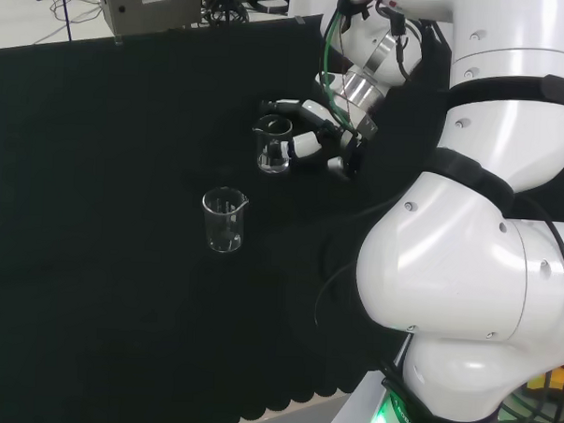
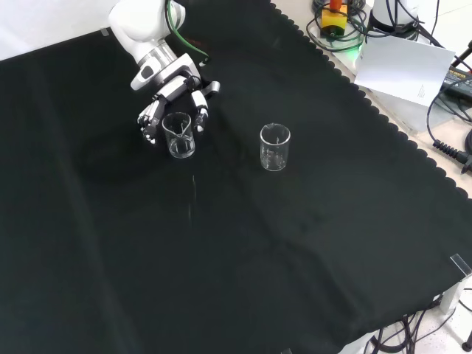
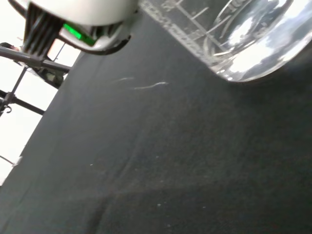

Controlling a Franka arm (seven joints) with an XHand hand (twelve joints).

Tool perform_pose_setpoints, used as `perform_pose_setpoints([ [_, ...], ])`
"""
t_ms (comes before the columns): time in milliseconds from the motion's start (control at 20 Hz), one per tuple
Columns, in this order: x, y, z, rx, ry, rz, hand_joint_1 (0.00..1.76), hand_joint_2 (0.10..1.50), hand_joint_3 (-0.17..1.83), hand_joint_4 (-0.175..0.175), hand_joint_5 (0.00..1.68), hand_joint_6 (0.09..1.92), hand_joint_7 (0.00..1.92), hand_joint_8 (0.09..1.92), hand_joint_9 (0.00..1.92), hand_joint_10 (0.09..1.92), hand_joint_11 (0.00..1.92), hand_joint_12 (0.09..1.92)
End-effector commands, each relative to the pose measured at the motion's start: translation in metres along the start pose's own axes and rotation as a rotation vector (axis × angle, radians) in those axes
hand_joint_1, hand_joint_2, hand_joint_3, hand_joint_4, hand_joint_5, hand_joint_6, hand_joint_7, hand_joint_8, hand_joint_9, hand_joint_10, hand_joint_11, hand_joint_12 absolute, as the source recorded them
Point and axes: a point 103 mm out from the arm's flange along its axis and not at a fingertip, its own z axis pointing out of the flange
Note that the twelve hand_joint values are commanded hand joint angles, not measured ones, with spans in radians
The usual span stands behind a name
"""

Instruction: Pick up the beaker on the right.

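Target beaker (image 1: 273,145): upright on the table (image 2: 243,251), right of the second beaker in the head view, inside the hand's reach.
Hand (image 2: 168,103): fingers (image 1: 304,143) curled around the target beaker from behind, apparently touching the glass, likely to cage it for lifting.
Second beaker (image 1: 224,220): upright, left and nearer in the head view, well apart, untouched.

Second beaker (image 1: 224,220) upright on the black cloth (image 1: 93,259), well clear of other ware. Grey box (image 1: 151,4) past the cloth's far edge, head view. White sheet (image 2: 405,70) and cables (image 2: 450,140) off the cloth's right edge, front view.
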Motion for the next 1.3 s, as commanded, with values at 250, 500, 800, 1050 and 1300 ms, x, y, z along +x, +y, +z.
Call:
perform_pose_setpoints([
  [250, -0.003, 0.003, 0.005, 0.012, 0.042, -0.002, 0.96, 0.49, 0.68, -0.007, 0.46, 0.09, 0.26, 0.61, 0.40, 0.55, 0.05, 1.39],
  [500, -0.010, 0.001, -0.003, -0.030, 0.050, 0.008, 0.99, 0.50, 0.68, -0.002, 0.57, 0.26, 0.35, 0.60, 0.48, 0.53, 0.08, 1.36],
  [800, -0.021, 0.000, -0.008, -0.020, 0.063, 0.024, 1.07, 0.52, 0.71, -0.001, 0.50, 0.93, 0.45, 0.64, 0.61, 0.51, 0.13, 1.35],
  [1050, -0.026, 0.002, -0.009, -0.009, 0.074, 0.026, 1.14, 0.52, 0.73, -0.008, 0.41, 0.95, 0.44, 0.65, 0.63, 0.52, 0.15, 1.35],
  [1300, -0.032, 0.003, -0.015, -0.001, 0.085, 0.020, 1.15, 0.50, 0.77, -0.012, 0.34, 0.86, 0.39, 0.66, 0.63, 0.52, 0.16, 1.34],
])
